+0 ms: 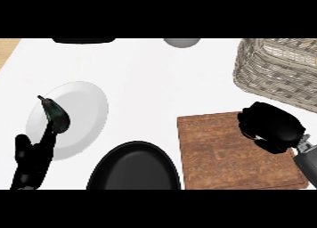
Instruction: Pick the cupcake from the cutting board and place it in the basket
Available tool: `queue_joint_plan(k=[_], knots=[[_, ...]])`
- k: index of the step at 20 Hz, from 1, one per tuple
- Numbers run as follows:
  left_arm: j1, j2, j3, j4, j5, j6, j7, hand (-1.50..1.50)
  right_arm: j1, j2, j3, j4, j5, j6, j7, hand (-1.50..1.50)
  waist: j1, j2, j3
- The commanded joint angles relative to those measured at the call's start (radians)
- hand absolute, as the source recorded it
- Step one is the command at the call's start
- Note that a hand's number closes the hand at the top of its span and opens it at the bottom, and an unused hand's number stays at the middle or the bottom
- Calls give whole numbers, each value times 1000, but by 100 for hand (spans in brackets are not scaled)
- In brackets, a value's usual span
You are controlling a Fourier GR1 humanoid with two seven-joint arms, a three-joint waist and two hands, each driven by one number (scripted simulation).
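I am looking down on a kitchen — my white tabletop [154, 75] carries cooking and serving ware. A brown wooden cutting board [220, 151] lies near me, a white plate [79, 111] sits to its left with a dark vegetable [56, 116] held above it in my left hand, perhaps an eggplant, and a black oval dish [135, 169] rests between them. A woven wicker basket [286, 71] stands at the far right — a pale wooden strip [0, 53] borders the tabletop's left.

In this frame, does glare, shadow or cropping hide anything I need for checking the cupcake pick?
Head view: even light, no glare on the white counter. The right hand over the cutting board is curled, and only a small pale bit of the cupcake shows between its fingers. The basket is cropped by the right edge. The left hand shows low at left.
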Motion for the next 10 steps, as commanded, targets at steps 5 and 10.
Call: queue_joint_plan(k=[5,10], knots=[[24,-40,-36,25,6,-14,38,0,-17,286,-130,120,-24,155,473,150,-13,17,-17],[45,-20,-28,11,6,-29,39,0,-93,509,-256,142,-6,137,884,150,4,15,-18]])
